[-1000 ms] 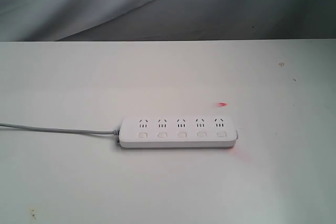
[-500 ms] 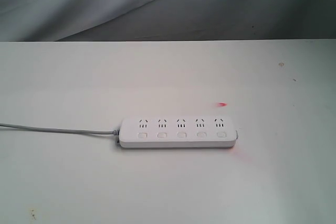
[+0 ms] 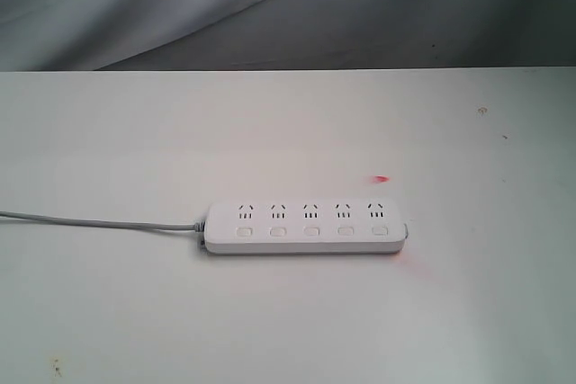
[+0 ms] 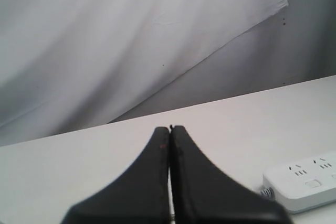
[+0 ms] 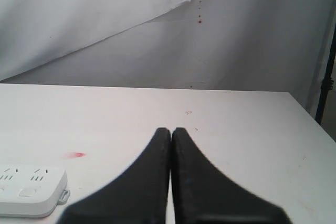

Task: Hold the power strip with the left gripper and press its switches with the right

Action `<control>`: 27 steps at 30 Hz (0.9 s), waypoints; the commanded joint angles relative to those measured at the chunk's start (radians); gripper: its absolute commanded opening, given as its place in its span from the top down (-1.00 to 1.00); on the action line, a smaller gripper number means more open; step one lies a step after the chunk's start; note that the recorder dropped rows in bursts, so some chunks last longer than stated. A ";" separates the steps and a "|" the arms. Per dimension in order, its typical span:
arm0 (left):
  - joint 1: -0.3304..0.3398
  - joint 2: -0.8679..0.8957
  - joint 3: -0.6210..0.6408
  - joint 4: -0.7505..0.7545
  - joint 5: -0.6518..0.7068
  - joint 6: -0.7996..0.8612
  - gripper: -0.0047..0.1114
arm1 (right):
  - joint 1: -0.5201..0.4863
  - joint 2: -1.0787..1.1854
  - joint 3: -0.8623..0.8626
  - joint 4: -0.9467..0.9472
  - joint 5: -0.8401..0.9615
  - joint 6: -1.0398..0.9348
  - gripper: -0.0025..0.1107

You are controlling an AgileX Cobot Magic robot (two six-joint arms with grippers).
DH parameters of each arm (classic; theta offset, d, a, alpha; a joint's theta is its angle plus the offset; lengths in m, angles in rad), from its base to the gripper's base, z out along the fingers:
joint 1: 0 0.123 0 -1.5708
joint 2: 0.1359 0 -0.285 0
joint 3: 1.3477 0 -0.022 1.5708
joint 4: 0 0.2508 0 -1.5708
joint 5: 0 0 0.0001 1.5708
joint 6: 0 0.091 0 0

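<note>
The white power strip (image 3: 306, 226) lies flat on the white table, its five sockets above a row of small white switches (image 3: 311, 232). Its grey cord (image 3: 90, 220) runs off to the left edge. Neither arm shows in the exterior view. In the left wrist view my left gripper (image 4: 170, 128) is shut with nothing in it, and the strip's cord end (image 4: 304, 181) lies off to one side, apart from it. In the right wrist view my right gripper (image 5: 171, 129) is shut and empty, with the strip's far end (image 5: 31, 191) well away from it.
A small red mark (image 3: 381, 179) sits on the table (image 3: 270, 132) just behind the strip's right end, and a faint red smear (image 3: 412, 265) lies in front of it. Grey-white cloth (image 3: 180, 6) hangs behind the table's far edge. A dark stand (image 5: 328, 77) rises past the table's side.
</note>
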 commanded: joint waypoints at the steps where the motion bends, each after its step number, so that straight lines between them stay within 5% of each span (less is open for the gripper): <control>1: 0.003 -0.004 0.004 0.230 0.029 -0.272 0.92 | -0.007 -0.002 0.004 0.006 -0.007 0.000 0.96; 6: 0.003 -0.004 0.004 0.311 0.037 -0.385 0.92 | -0.007 -0.002 0.004 0.006 -0.007 0.000 0.96; 27: 0.003 -0.004 0.004 0.308 0.034 -0.386 0.92 | -0.007 -0.002 0.004 0.006 -0.007 0.000 0.96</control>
